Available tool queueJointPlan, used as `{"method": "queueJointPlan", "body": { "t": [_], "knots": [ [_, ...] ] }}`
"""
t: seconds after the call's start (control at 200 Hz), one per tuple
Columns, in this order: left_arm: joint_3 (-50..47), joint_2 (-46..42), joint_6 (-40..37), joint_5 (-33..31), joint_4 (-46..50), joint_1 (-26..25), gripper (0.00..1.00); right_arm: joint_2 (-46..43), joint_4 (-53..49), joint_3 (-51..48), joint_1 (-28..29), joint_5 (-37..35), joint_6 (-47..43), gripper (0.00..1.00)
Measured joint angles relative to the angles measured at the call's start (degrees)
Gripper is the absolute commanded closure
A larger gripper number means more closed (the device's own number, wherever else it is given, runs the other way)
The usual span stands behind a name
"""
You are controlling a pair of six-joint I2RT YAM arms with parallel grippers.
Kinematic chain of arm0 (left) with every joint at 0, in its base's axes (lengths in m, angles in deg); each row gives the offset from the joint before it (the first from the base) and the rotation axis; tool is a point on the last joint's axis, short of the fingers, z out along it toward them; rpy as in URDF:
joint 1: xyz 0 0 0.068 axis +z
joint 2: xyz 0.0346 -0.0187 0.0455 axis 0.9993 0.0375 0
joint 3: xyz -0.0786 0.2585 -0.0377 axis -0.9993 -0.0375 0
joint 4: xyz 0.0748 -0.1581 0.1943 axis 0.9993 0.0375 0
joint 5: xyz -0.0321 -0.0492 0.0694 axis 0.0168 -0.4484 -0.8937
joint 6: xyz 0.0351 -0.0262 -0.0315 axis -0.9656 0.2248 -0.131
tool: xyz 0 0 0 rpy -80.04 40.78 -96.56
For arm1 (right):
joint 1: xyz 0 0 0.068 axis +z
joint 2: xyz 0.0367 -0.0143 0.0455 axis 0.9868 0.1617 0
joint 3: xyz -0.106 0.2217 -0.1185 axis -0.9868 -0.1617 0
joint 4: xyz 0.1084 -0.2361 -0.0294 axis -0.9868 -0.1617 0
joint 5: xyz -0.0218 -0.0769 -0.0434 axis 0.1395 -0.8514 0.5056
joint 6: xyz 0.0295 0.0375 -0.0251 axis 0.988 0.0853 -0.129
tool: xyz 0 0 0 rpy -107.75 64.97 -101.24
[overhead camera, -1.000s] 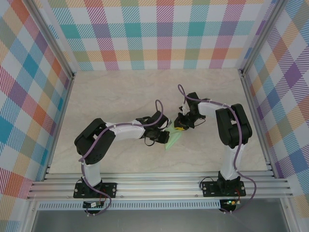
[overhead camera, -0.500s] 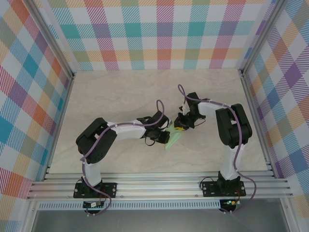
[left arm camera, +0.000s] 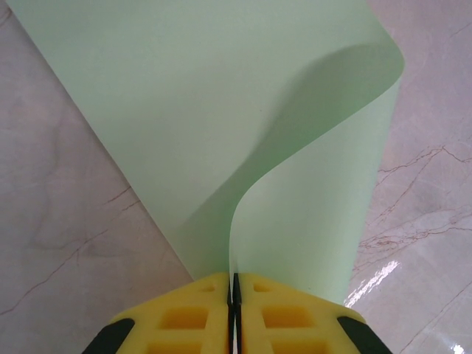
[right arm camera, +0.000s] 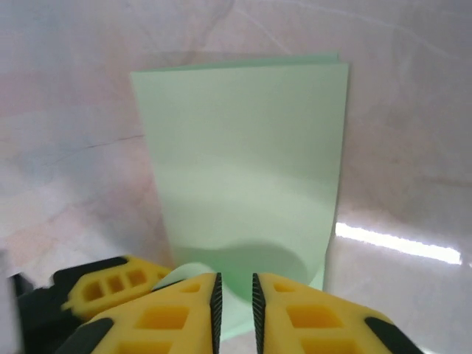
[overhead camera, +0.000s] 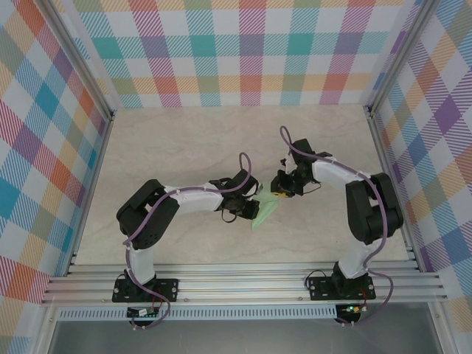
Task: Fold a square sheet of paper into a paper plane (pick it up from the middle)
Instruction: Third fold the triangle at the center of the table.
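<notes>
Square sheet of paper (overhead camera: pixel 266 214), folded double, lies centre frame on the table (overhead camera: pixel 169 140). Left gripper (left arm camera: pixel 234 286) jaws are clamped on its curled edge. Right gripper (right arm camera: pixel 234 287) jaws stand narrowly apart at the sheet's near edge.

**Left claw (left arm camera: pixel 234 295) pinching the square sheet of paper (left arm camera: pixel 221 110)**
Yellow pads (left arm camera: pixel 184 317) meet on its near edge; the pale green sheet curls over itself above the marbled bench (left arm camera: pixel 59 243).

Overhead, close wrist cams; shared paper (overhead camera: pixel 264 214)
</notes>
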Motion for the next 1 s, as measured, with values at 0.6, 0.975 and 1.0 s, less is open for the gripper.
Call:
{"method": "queueJointPlan", "body": {
  "t": [0.6,0.975,1.0],
  "knots": [
    [0.0,0.1,0.0,0.2,-0.1,0.0,0.89,-2.6,15.7,-12.8,5.3,12.2,13.0,0.90],
    [0.0,0.1,0.0,0.3,-0.1,0.1,0.89,2.5,15.0,-12.7,5.9,9.0,13.1,0.90],
    [0.0,0.1,0.0,0.3,-0.1,0.1,0.89,2.6,14.9,-12.7,5.9,8.8,13.0,0.90]
  ]
}}
